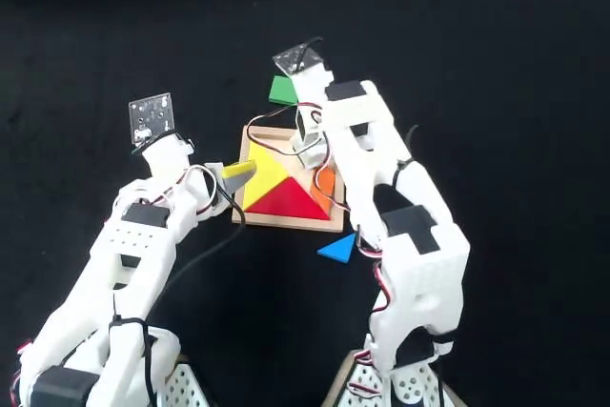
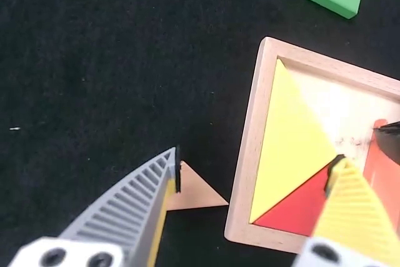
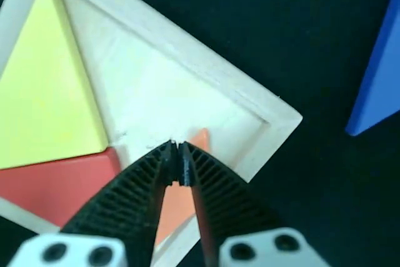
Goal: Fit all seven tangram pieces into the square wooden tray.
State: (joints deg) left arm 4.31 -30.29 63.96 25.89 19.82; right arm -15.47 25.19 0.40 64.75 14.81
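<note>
The square wooden tray [image 1: 286,220] holds a large yellow triangle [image 1: 263,174], a red triangle [image 1: 288,201] and an orange piece [image 1: 324,184]. My left gripper [image 2: 256,176] is open and straddles the tray's rim [image 2: 247,154]. Its grey finger is outside, beside a small tan triangle [image 2: 195,193] on the table, and its yellow finger is over the red triangle [image 2: 294,211]. My right gripper [image 3: 175,157] is shut with nothing in it, low over the tray's bare floor [image 3: 162,92] at the tip of the orange piece [image 3: 178,201]. A green square [image 1: 282,91] and a blue triangle [image 1: 336,249] lie outside the tray.
Black cloth covers the table [image 1: 496,73]. A blue piece [image 3: 381,79] lies just beyond one tray corner [image 3: 284,120]. The two arms stand close together over the tray. Open cloth stretches to the far left and far right.
</note>
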